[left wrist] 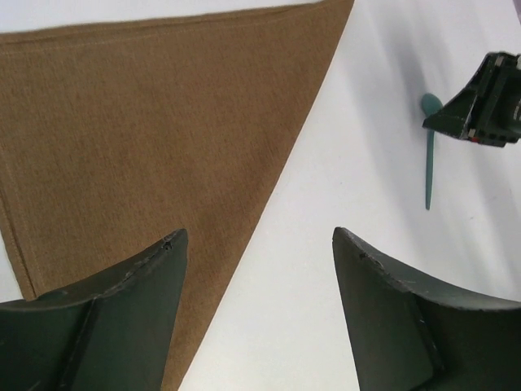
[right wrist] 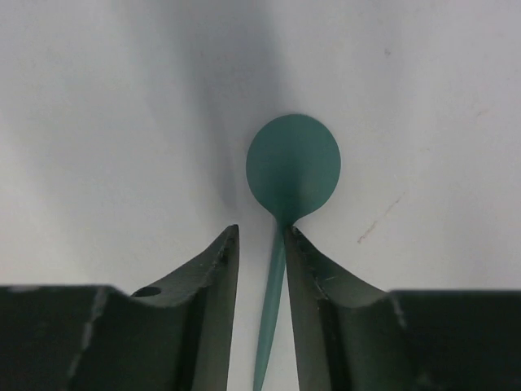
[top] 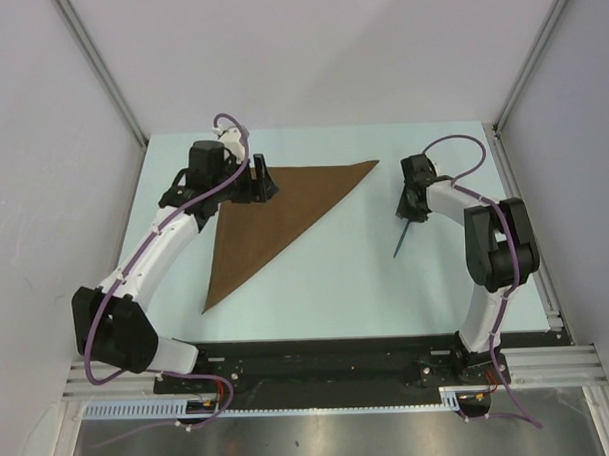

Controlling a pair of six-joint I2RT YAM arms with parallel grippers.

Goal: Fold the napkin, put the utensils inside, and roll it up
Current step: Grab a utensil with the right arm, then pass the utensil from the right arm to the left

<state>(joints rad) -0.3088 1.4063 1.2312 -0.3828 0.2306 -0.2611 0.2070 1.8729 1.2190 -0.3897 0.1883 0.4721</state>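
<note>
Straddling the spoon [right wrist: 293, 167], the right end effector [right wrist: 260, 230] stands barely open; the left end effector [left wrist: 258, 232] gapes empty over the napkin [left wrist: 146, 122].

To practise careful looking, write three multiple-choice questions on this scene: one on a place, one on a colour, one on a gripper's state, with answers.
1. Where does the spoon lie?
A. On the napkin.
B. On the bare table, right of the napkin, apart from it.
C. Under the napkin.
2. What colour is the spoon?
A. Red.
B. Silver.
C. Teal.
3. How is the left gripper?
A. Open, holding nothing.
B. Shut on the napkin.
C. Shut on the spoon.
1 B: the top view shows table between them. 2 C: its bowl shows teal. 3 A: its fingers stand wide apart, gripping nothing.
</note>
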